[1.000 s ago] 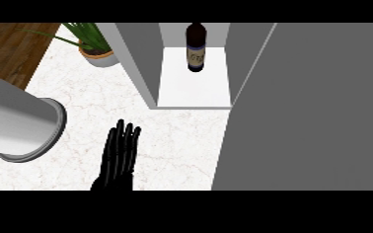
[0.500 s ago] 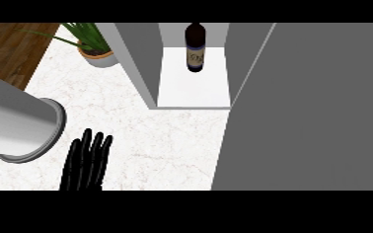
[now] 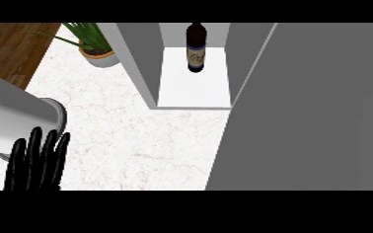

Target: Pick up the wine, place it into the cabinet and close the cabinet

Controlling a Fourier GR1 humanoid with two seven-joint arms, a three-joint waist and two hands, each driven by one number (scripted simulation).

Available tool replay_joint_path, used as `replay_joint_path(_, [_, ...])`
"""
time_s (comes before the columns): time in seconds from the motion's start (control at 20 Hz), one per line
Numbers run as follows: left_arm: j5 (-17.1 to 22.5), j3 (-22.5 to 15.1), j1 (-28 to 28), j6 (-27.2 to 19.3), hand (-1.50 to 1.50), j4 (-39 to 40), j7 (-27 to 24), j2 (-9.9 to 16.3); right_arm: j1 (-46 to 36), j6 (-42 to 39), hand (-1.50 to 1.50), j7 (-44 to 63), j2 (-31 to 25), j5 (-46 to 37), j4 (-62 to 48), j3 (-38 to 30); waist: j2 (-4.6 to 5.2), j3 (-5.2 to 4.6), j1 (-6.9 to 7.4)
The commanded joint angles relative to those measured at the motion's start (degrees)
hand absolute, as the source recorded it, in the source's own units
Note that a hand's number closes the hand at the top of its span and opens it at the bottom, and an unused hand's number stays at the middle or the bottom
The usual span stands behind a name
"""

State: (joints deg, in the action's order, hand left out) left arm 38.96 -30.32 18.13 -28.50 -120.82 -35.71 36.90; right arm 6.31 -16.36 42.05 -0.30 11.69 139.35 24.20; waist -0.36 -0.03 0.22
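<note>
Robot hand (image 3: 36, 160) low at left over bench (image 3: 138, 138), fingers straight, upright. Just ahead of it, partly hidden by fingers: round pot (image 3: 33, 116). Far ahead, slightly right: potted plant (image 3: 94, 44) on bench. Further right, well ahead: wine (image 3: 195, 47) upright inside cabinet (image 3: 193, 86). Cabinet door (image 3: 299, 118) open, far right.

Bright, even light; soft shadows, no glare.

One wine bottle (image 3: 195, 48), one potted plant (image 3: 95, 47), perhaps one pot (image 3: 29, 121)
</note>
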Motion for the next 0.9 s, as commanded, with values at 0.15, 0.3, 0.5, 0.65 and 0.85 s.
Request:
replay_joint_path(0.15, [9.4,13.5,4.9,8.6,-1.5,-0.9,1.2,5.9,2.7,1.6,1.5,3.0,0.3,-3.7,10.0,14.5,-0.19,-0.05,-0.26])
replay_joint_path(0.3, [10.0,15.9,4.9,11.5,-1.5,1.5,0.5,5.4,-1.7,7.2,1.5,2.5,0.3,-7.3,7.4,20.6,-0.1,-0.09,-0.17])
replay_joint_path(0.5, [10.4,18.3,7.2,15.9,-1.5,3.9,0.3,7.1,-2.5,12.7,1.5,4.6,0.3,-12.5,8.2,28.6,-0.25,-0.11,-0.32])
replay_joint_path(0.65, [9.5,17.8,5.3,12.8,-1.5,1.8,2.3,6.0,-6.2,18.7,1.5,4.2,0.2,-14.6,6.0,32.4,-0.22,-0.14,-0.58])
replay_joint_path(0.85, [11.5,21.8,7.9,18.5,-1.5,2.7,2.0,8.4,-11.3,22.2,1.5,-1.6,0.2,-15.6,-1.3,30.7,-0.07,-0.12,0.65])
